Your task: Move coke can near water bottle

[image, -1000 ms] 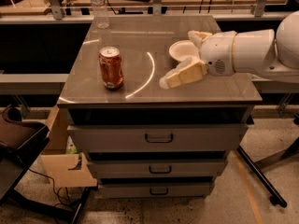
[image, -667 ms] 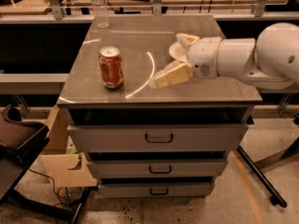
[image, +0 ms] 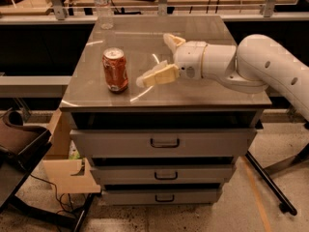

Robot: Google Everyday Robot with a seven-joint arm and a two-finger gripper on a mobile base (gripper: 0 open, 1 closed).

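- The small red-orange coke can [image: 115, 70] with the silver top stands upright near the front-left of the grey metal drawer cabinet's top [image: 193, 96].
- The cream two-finger gripper [image: 153, 59] on the white arm sits just right of the can, not touching it, with its fingers spread wide and holding nothing.
- The clear ribbed plastic water bottle [image: 103, 6] is at the back-left edge, well apart from the can.
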